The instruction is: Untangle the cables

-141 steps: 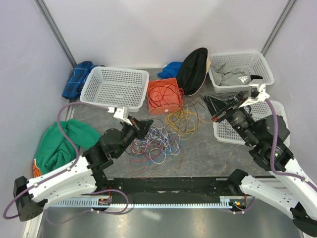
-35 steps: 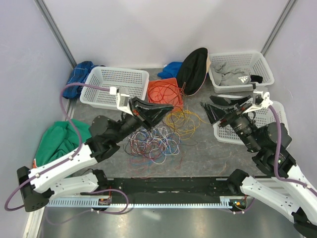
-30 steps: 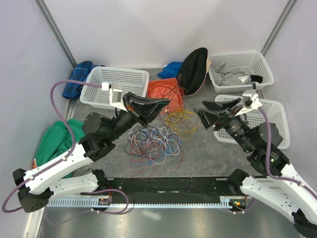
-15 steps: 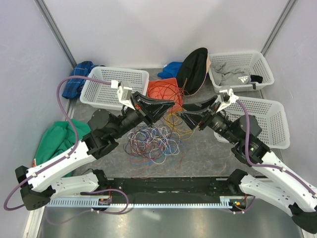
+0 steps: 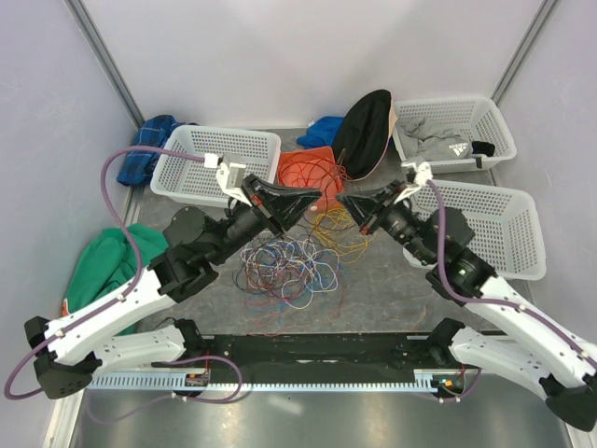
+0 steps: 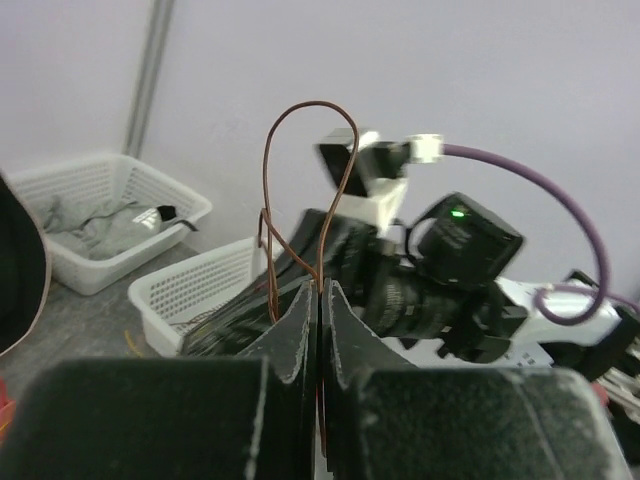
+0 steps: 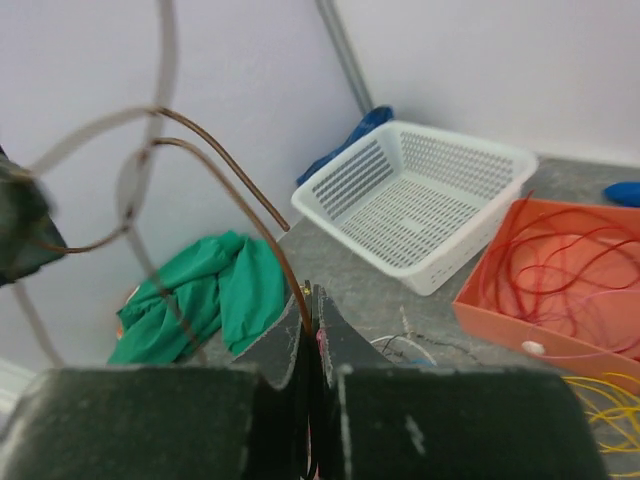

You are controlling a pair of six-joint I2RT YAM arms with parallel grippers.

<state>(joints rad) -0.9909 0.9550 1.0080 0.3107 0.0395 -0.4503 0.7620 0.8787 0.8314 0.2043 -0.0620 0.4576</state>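
A tangle of thin cables [image 5: 287, 266], purple, white, blue and red, lies on the table centre, with yellow cables [image 5: 341, 230] beside it. Red cables lie in an orange tray [image 5: 297, 182]. My left gripper [image 5: 320, 195] is raised above the pile and shut on a brown cable [image 6: 300, 108] that loops up from its tips [image 6: 320, 286]. My right gripper [image 5: 344, 202] meets it tip to tip and is shut on the same brown cable [image 7: 236, 176], which rises from the right gripper [image 7: 311, 294] in the right wrist view.
A white basket [image 5: 216, 166] stands back left. Two white baskets [image 5: 454, 117] [image 5: 499, 229] stand at the right, the far one holding grey clothes. A black hat [image 5: 364, 131], blue cloths [image 5: 143, 149] and a green cloth [image 5: 117, 266] lie around.
The right arm swung left from the right basket to the left gripper and shut on the brown cable. The left gripper rose from the pile with the cable.
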